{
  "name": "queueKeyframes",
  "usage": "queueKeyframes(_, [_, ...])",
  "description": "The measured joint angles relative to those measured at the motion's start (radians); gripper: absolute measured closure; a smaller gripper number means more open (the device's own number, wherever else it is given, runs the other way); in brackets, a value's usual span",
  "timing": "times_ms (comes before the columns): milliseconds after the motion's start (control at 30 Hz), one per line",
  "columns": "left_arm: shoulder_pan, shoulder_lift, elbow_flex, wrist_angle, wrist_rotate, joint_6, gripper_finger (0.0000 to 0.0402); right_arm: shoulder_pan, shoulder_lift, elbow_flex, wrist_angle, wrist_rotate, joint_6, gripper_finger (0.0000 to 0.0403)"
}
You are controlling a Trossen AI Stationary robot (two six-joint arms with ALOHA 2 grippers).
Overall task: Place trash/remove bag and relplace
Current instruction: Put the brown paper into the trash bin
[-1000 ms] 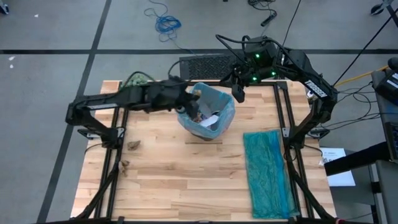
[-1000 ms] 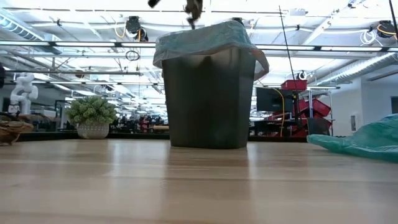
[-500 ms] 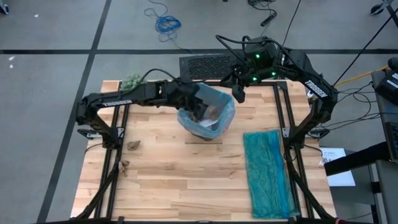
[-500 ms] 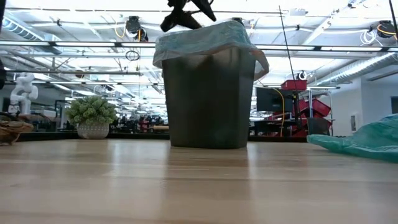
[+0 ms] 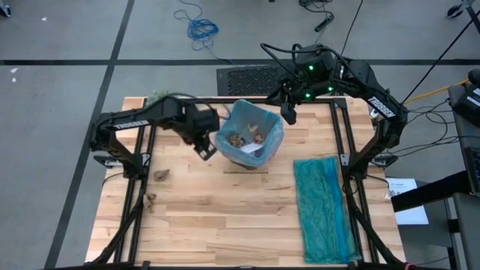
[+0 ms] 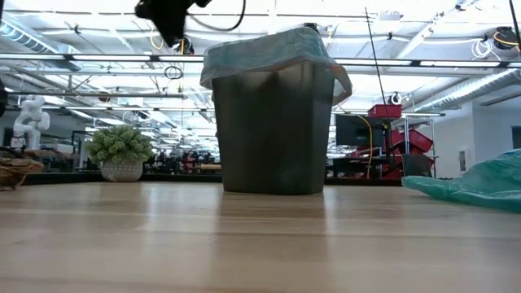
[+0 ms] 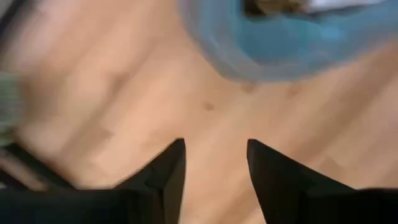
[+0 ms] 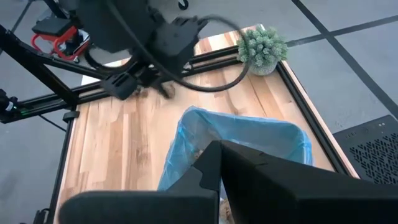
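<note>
We see the left gripper (image 5: 207, 152) released and empty above the wooden table (image 5: 225, 217), just beside the bin. The blue bag (image 5: 271, 139) lines that bin, with brown and white trash (image 5: 247, 139) inside. Two more brown scraps (image 5: 160, 175) lie on the table, well apart from this gripper. The right gripper (image 5: 288, 114) waits by the bin's far rim; it is shut.
</note>
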Motion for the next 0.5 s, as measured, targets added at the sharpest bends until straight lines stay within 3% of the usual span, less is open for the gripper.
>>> queueKeyframes(133, [-0.022, -0.003, -0.078, -0.016, 0.111, -0.086, 0.0238, 0.000, 0.000, 0.000, 0.000, 0.000, 0.000, 0.0403])
queueKeyframes(500, [-0.073, -0.002, -0.441, -0.016, 0.107, -0.229, 0.0238, -0.002, 0.000, 0.000, -0.002, 0.000, 0.000, 0.0403])
